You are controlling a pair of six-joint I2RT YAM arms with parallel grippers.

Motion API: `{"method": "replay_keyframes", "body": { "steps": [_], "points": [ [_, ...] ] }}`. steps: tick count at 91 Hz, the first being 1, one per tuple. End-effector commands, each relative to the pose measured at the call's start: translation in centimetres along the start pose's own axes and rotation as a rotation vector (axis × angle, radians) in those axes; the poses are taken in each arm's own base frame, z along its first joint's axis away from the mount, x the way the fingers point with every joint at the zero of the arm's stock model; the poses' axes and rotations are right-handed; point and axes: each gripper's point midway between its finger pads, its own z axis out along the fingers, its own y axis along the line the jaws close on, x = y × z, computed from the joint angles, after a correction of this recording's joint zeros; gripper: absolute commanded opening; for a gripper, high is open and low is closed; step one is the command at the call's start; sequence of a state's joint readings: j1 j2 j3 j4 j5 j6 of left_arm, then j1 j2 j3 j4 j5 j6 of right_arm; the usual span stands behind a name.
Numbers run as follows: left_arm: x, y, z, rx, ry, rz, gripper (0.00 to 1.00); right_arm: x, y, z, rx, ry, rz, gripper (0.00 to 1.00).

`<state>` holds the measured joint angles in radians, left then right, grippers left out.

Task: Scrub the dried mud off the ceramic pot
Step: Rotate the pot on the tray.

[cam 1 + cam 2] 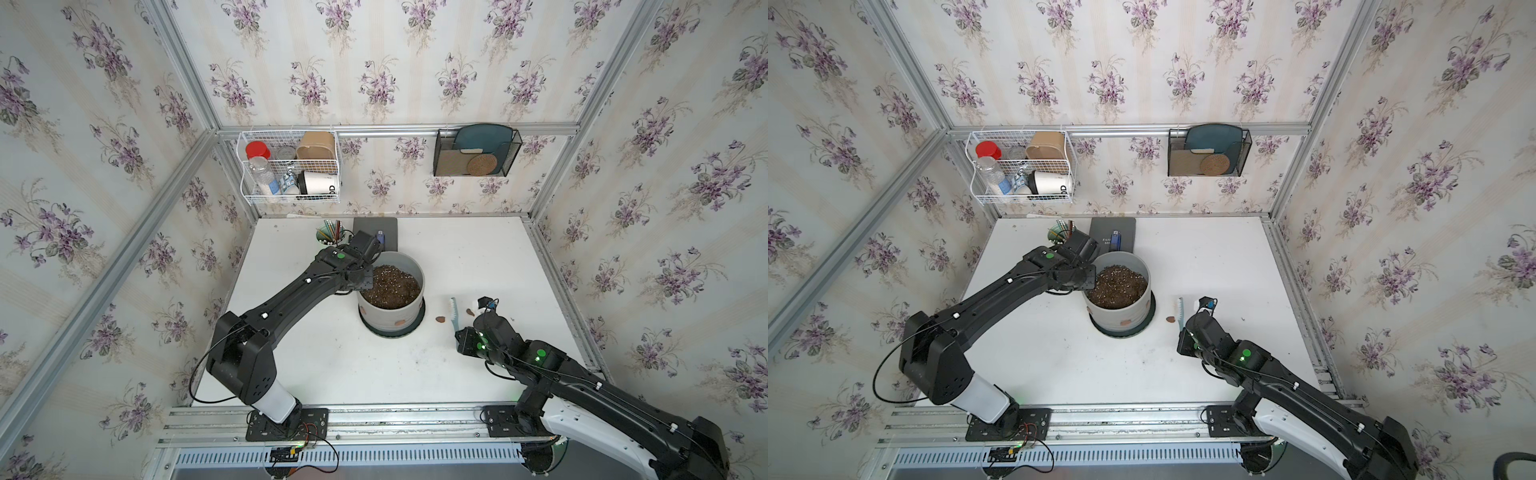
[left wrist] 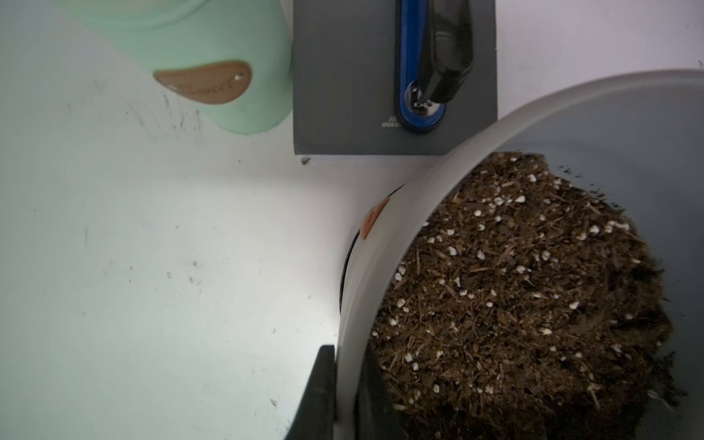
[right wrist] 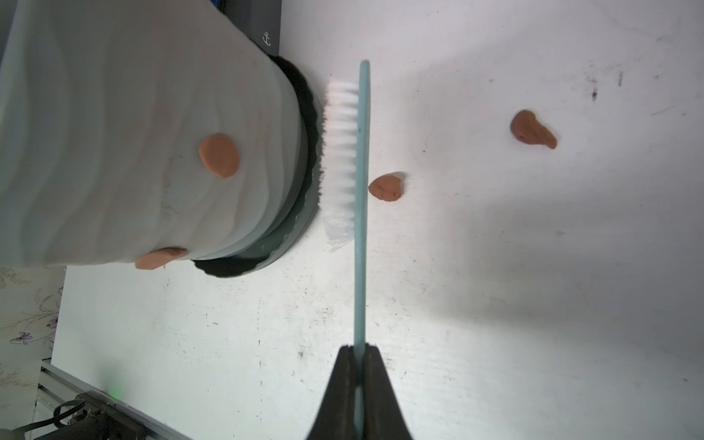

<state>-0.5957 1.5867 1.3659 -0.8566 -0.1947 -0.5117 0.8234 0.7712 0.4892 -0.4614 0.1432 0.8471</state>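
ceramic pot: pale wavy-ribbed cylinder; flat dried mud ovals stuck on
left gripper: pinches pot rim
right gripper: clamps slim teal brush handle
room: bristles just beside black saucer

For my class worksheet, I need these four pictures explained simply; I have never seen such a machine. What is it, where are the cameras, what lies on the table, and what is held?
These are two black robot arms with pincer grippers. Two pictures look down on the whole table; two come from cameras on the wrists. On the white table stands a pale pot of soil on a dark saucer, with reddish mud blobs stuck on; two loose blobs lie nearby. The left gripper pinches the pot's rim. The right gripper holds a brush, bristles toward the pot.
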Motion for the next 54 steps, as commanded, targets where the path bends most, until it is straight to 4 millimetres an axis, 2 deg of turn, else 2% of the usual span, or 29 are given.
{"method": "replay_keyframes", "body": {
  "steps": [1,9,18,28,42,54],
  "points": [
    [1.3,-0.9,-0.4,0.071,0.042,-0.029,0.05,-0.4,0.3,0.1,-0.013,-0.022,0.018,0.00],
    [1.6,-2.0,-0.6,0.145,0.051,-0.043,0.13,-0.3,0.4,0.2,-0.018,-0.011,0.018,0.00],
    [1.1,-2.9,-0.9,0.187,0.035,-0.037,0.28,0.0,0.6,0.4,-0.031,-0.004,0.020,0.00],
    [-0.3,-2.4,-0.9,0.136,-0.002,-0.025,0.38,0.4,1.2,0.9,-0.064,0.017,0.030,0.00],
    [-2.5,-2.0,-0.7,0.099,-0.042,-0.008,0.46,1.0,1.7,1.5,-0.071,0.037,0.029,0.00],
    [-3.3,-1.6,0.2,0.064,-0.047,0.006,0.47,0.9,2.0,1.7,-0.078,0.036,0.027,0.00]
  ]
}}
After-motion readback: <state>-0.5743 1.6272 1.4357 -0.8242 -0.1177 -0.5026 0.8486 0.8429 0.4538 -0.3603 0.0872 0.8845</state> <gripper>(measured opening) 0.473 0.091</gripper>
